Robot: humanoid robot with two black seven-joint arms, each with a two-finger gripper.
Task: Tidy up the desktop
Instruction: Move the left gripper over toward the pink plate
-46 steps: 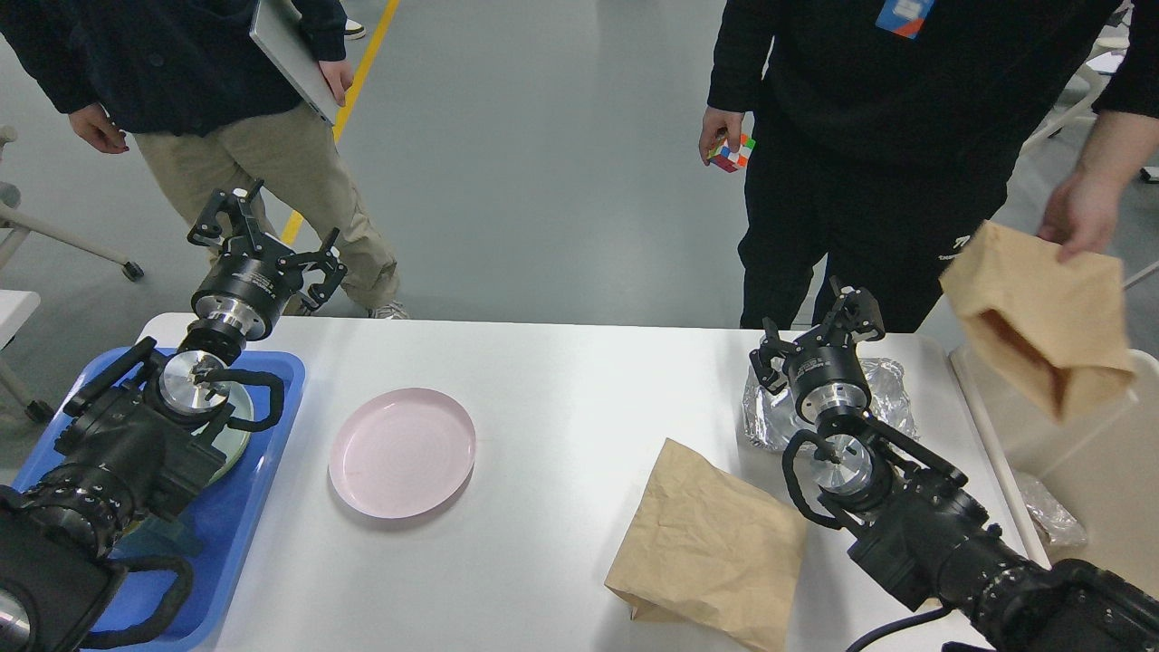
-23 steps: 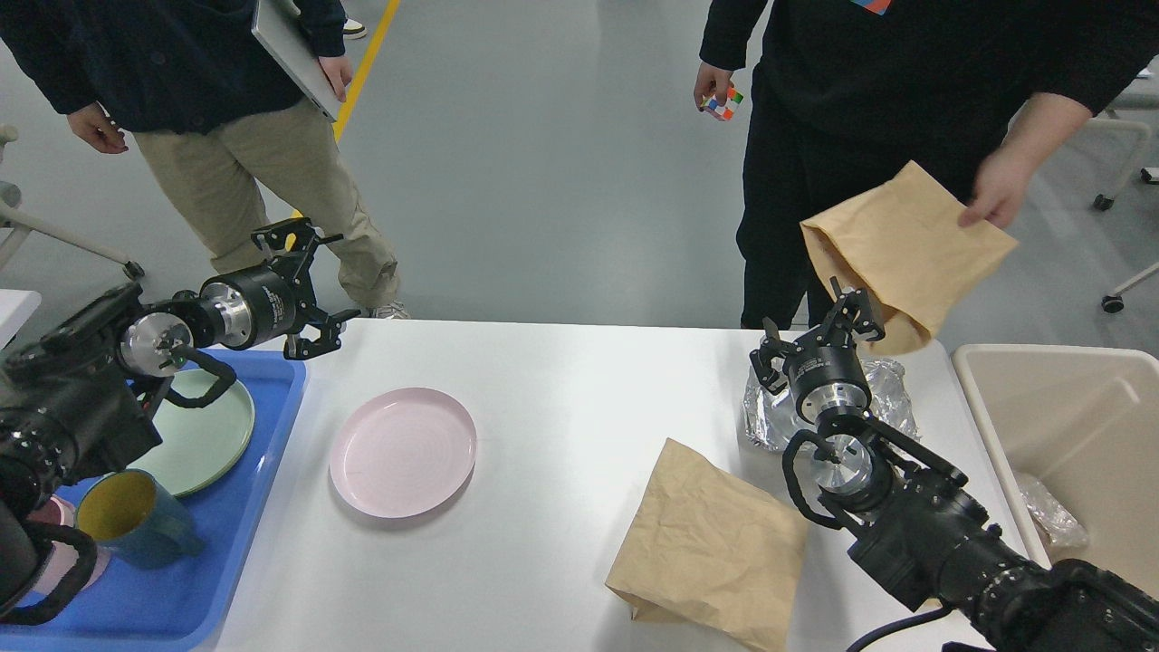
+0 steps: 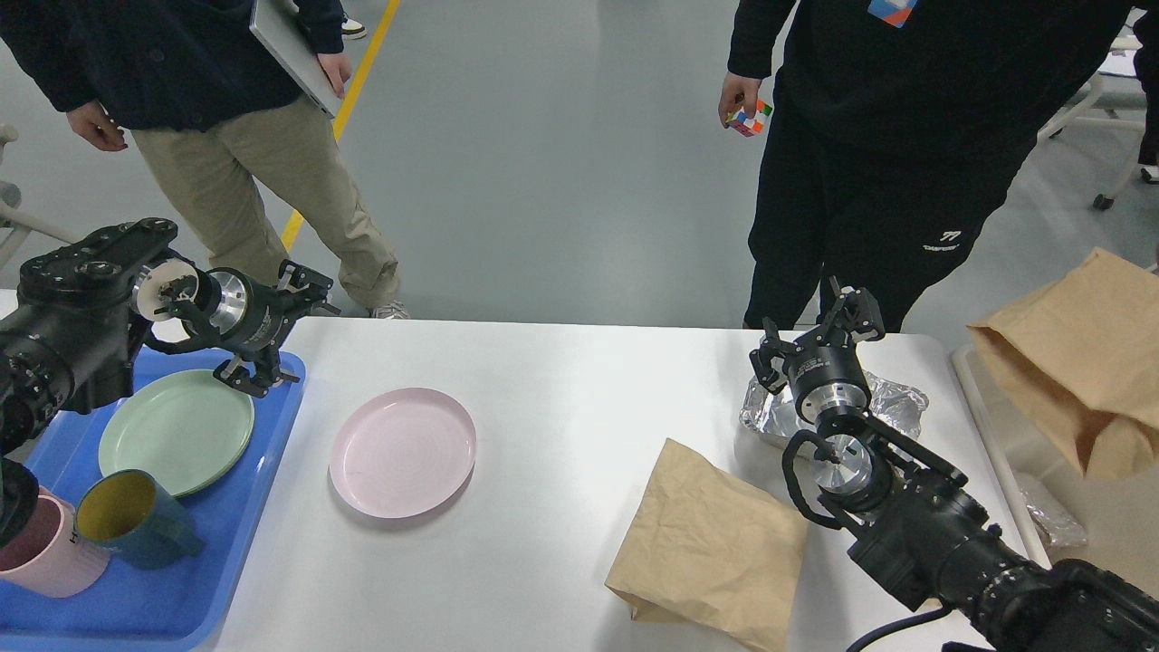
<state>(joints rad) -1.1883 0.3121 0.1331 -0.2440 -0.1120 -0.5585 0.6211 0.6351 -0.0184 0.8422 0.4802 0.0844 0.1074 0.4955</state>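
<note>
Both end effectors, left point(image 3: 272, 330) and right point(image 3: 819, 330), gape empty.

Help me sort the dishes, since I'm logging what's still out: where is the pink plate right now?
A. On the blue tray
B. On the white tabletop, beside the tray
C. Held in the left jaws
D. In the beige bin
B: the pink plate lies flat on the bare white tabletop, just right of the blue tray, with nothing gripping it.

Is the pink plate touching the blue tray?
Apart. The head view shows bare white desktop between the pink plate and the blue tray.
</note>
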